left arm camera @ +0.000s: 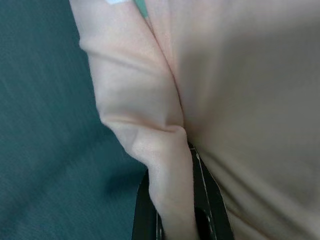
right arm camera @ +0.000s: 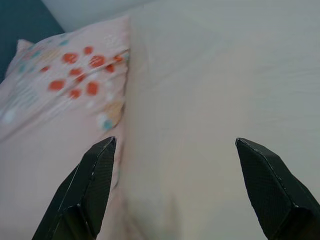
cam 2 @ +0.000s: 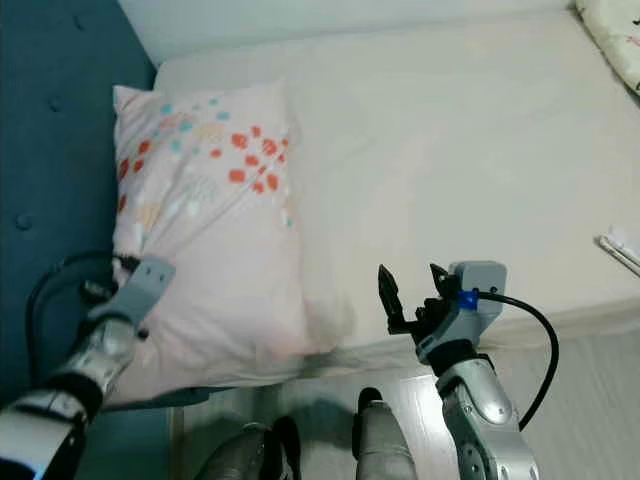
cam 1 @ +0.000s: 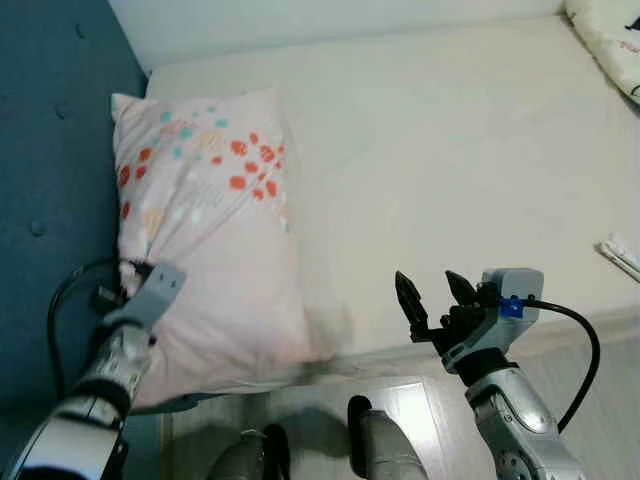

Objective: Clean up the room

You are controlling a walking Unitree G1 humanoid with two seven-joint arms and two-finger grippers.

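A pale pink pillow (cam 1: 205, 230) with red, teal and yellow dots lies on the left side of the cream bed (cam 1: 450, 160), against the teal headboard (cam 1: 50, 150). My left gripper (cam 1: 135, 275) is at the pillow's left edge, shut on a fold of its cover (left arm camera: 170, 190). My right gripper (cam 1: 435, 295) hovers open over the bed's near edge, to the right of the pillow, with nothing between its fingers (right arm camera: 90, 185).
A second patterned cushion (cam 1: 610, 40) lies at the bed's far right corner. A small white object (cam 1: 622, 255) rests at the right edge of the mattress. My own feet (cam 1: 380, 450) stand on the floor just before the bed.
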